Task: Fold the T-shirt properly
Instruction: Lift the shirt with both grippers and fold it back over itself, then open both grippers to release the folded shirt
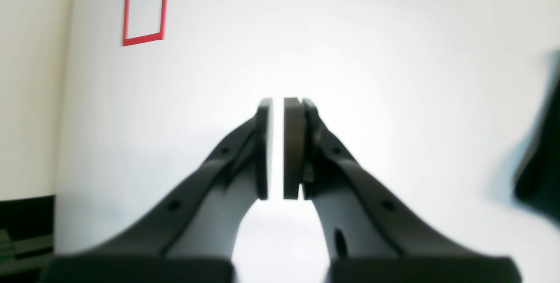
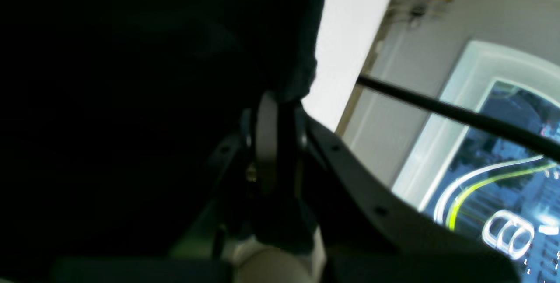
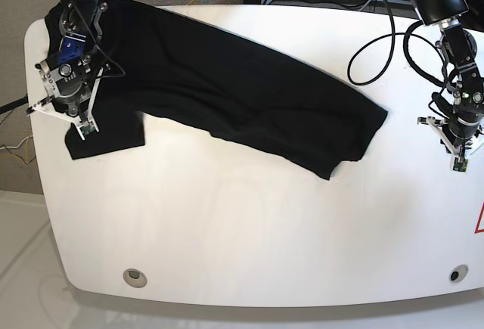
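The black T-shirt (image 3: pixel 249 94) lies stretched in a diagonal band from the table's far left to its middle right. My right gripper (image 3: pixel 82 127) is at the view's left, shut on the shirt's edge near a short sleeve. In the right wrist view the cloth (image 2: pixel 131 77) fills the left half and is pinched between the pads of that gripper (image 2: pixel 278 99). My left gripper (image 3: pixel 459 164) is at the view's right over bare table, apart from the shirt's end. In the left wrist view it (image 1: pixel 278 101) is empty, with only a thin slit between the pads; black cloth (image 1: pixel 542 165) shows at the right edge.
The white table (image 3: pixel 249 231) has two round holes near its front edge (image 3: pixel 134 275) (image 3: pixel 454 274). Red tape marks sit at the right edge (image 3: pixel 480 219) and in the left wrist view (image 1: pixel 144 38). Cables (image 3: pixel 378 41) loop at the back right.
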